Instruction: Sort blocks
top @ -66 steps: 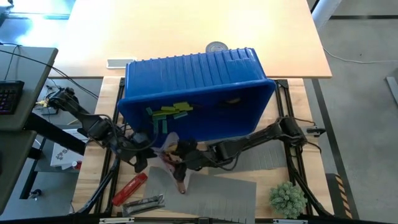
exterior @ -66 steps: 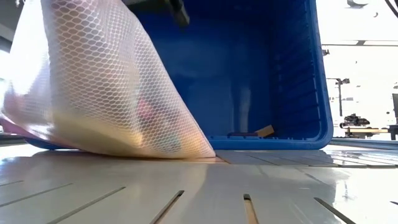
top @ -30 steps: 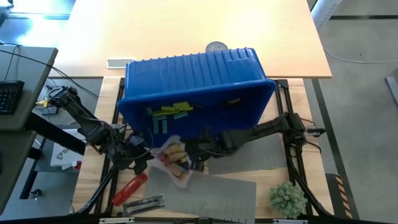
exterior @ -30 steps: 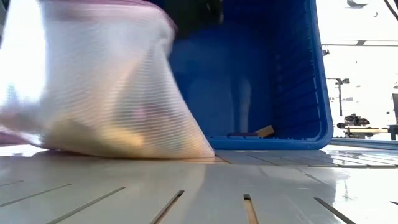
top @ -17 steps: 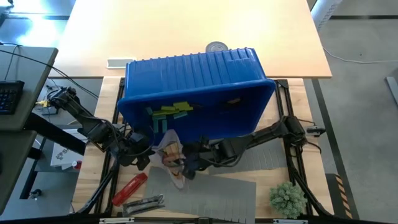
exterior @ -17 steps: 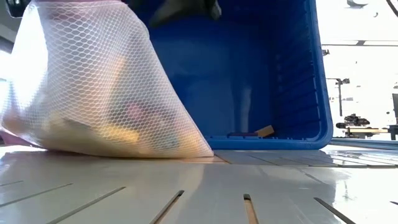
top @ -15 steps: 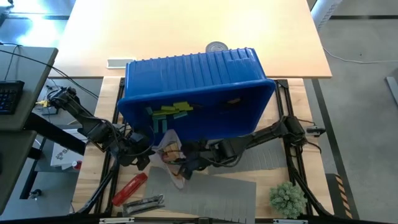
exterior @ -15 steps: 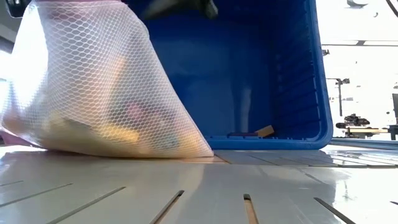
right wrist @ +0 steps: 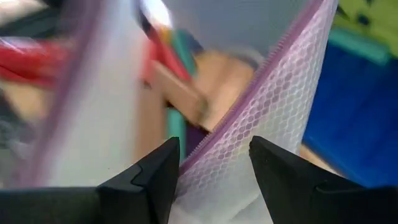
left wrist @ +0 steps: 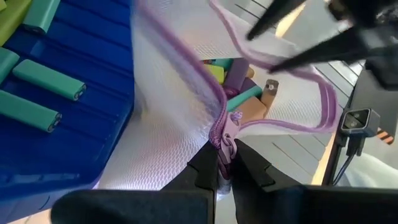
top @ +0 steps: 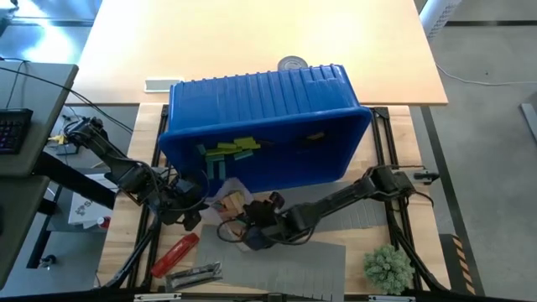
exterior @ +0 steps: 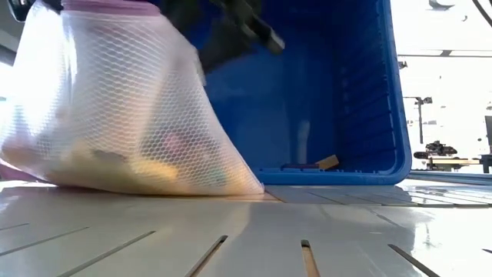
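Blocks already lie in the blue bin, while more remain inside the mesh bag on the mat in front; the bag's zipper end is pinched by the closed left gripper (a firm anchor). The right gripper, jaws parted astride the bag's purple rim, should be worked wider and slowly, so the mouth is opened without blocks being spilled.

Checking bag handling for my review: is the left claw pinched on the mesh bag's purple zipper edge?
Yes, in the left wrist view the left claw is shut on the purple zipper edge of the mesh bag.
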